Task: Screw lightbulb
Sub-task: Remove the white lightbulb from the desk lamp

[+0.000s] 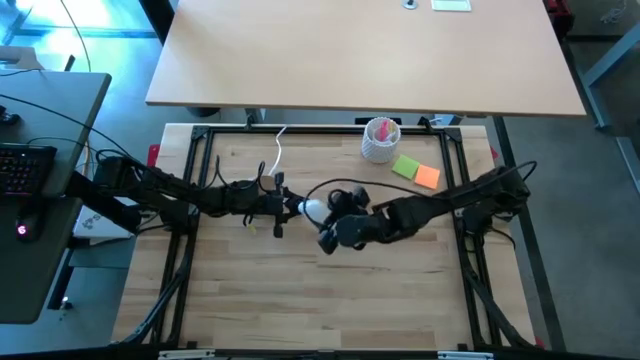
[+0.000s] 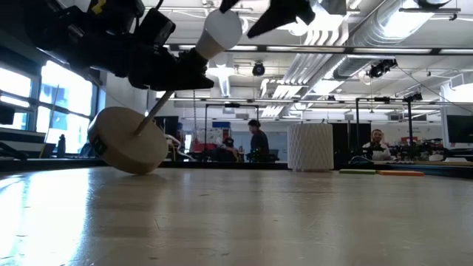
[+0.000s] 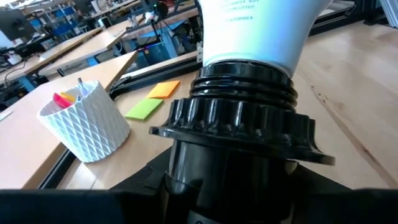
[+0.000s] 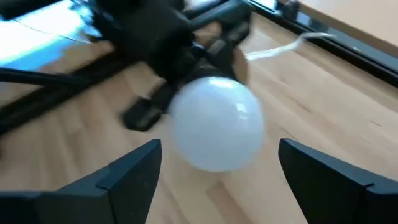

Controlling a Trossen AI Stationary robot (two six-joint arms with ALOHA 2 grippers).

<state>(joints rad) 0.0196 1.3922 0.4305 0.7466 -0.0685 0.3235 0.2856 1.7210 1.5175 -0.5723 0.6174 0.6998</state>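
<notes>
Right wrist view: right gripper (image 4: 217,180) jaws spread wide, round white lightbulb (image 4: 216,123) between them, untouched. Bulb sits in ribbed black socket (image 3: 239,121), clenched by left gripper (image 1: 268,205), above table centre.

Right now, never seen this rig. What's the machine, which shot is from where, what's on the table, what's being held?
Two dark robot arms work at a wooden table. One picture looks straight down, one looks level across the tabletop, and one comes from each wrist.

The left pincer holds a black socket with the lightbulb seated in it; its round wooden stand hangs tilted, touching the table. The right pincer is open, fingers either side of the bulb's white globe without touching it.

At the back of the table stand a white textured cup with pink contents and green and orange sticky notes.
</notes>
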